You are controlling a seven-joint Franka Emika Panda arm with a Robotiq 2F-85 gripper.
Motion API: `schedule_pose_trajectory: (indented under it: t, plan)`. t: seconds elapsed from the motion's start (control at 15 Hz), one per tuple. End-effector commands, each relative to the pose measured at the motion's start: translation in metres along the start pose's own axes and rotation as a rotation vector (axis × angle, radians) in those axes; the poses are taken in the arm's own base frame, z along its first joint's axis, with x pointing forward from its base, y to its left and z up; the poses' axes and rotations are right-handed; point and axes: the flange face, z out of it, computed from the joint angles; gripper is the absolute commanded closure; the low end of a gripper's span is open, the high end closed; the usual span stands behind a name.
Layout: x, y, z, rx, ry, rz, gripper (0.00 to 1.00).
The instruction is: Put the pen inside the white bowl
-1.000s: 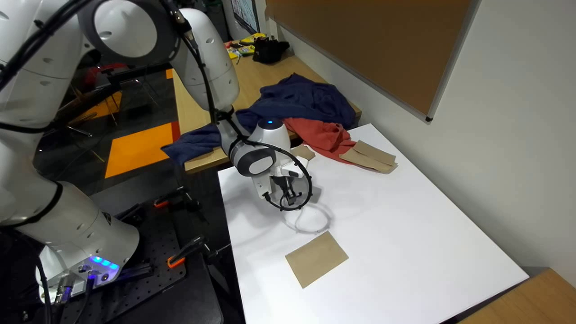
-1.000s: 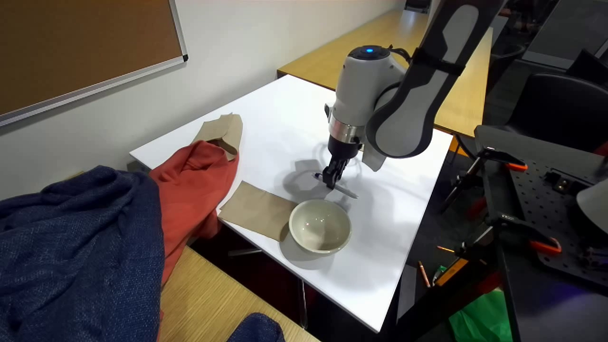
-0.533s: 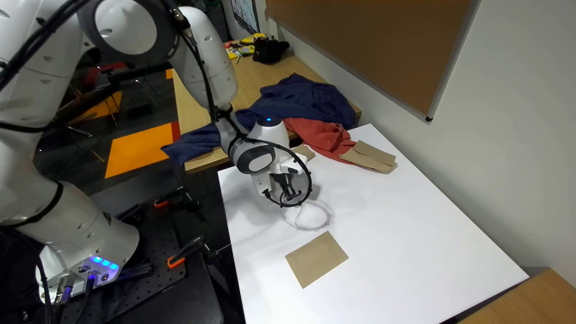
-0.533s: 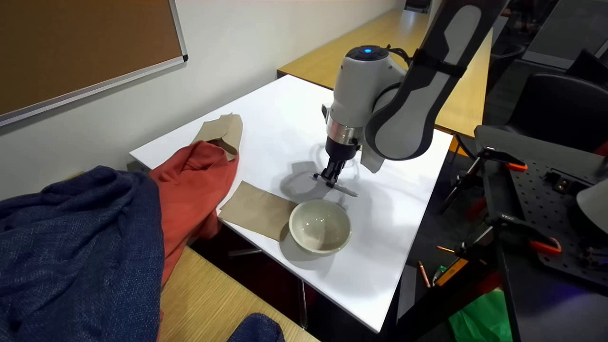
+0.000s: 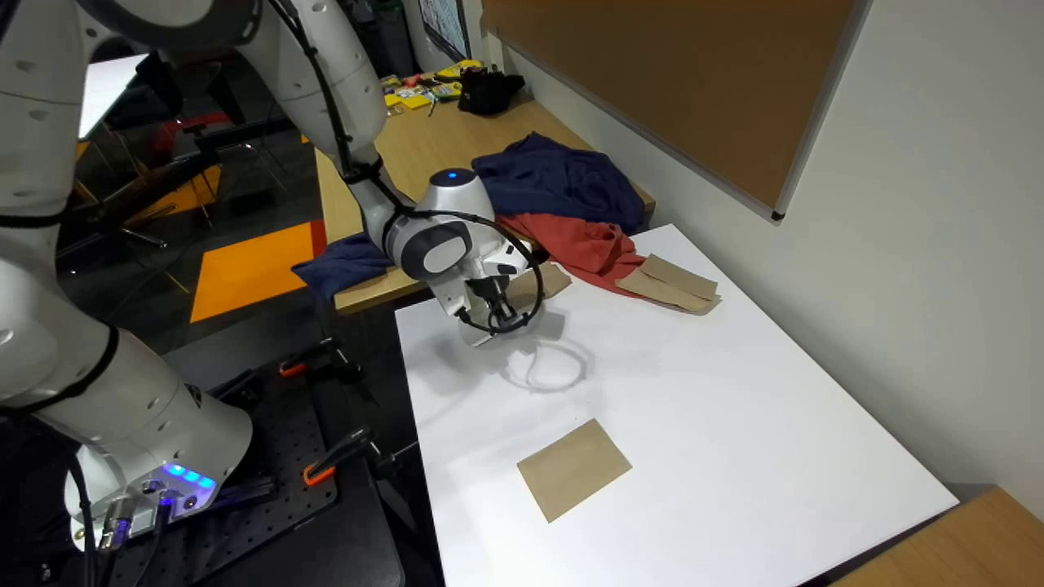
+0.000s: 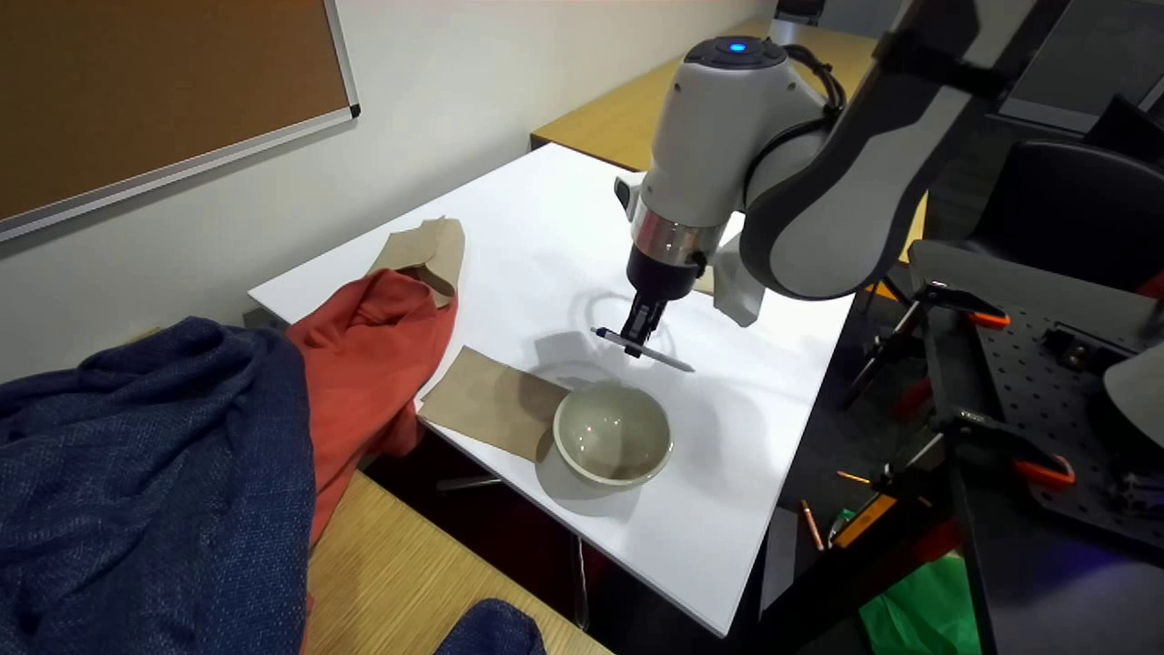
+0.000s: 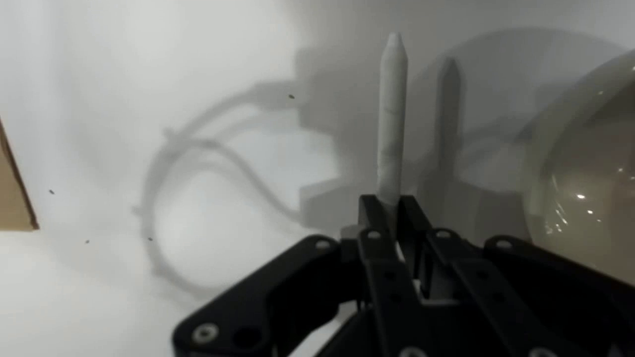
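two black fingers (image 7: 369, 214) of the gripper (image 7: 390, 210) pinch the pen (image 7: 392, 119) across its barrel, somewhat toward the dark end, and the pale pointed end sticks out. its shadow falls on the white table (image 6: 514, 264) apart from it, so i judge it lifted clear.

the white bowl (image 6: 614, 437) is near, off to the pen's right in the wrist view; the pen lies side-on to the rim, its long axis running past the bowl rather than at it. so the coming move, i'd say, is a sideways carry over the rim, then a lowering and a letting go. the pen looks nearly as long as the bowl is wide, so an end could catch on the rim if badly centred.

the arm (image 6: 846, 227) slopes down to a slightly leaning wrist (image 6: 696, 155), with the gripper pointing at the table.

farther out, a piece of brown paper (image 6: 486, 400) lies just beside the bowl, whether touching i cannot tell, and beyond it a red cloth (image 6: 377, 350) hangs over the table's edge.
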Motion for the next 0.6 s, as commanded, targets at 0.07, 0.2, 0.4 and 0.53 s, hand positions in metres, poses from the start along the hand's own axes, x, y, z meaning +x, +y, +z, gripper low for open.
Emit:
schedule_pose_trajectory:
  t: [0.07,0.2,0.4,0.53]
  plan:
    - [-0.020,-0.024,-0.064,-0.004,0.064,-0.073,0.97]
    - [-0.024,-0.036,-0.081,0.004,0.087,-0.119,0.97]
    - [-0.029,-0.053,-0.101,0.034,0.126,-0.196,0.97]
    - [-0.030,-0.063,-0.109,0.059,0.151,-0.248,0.97]
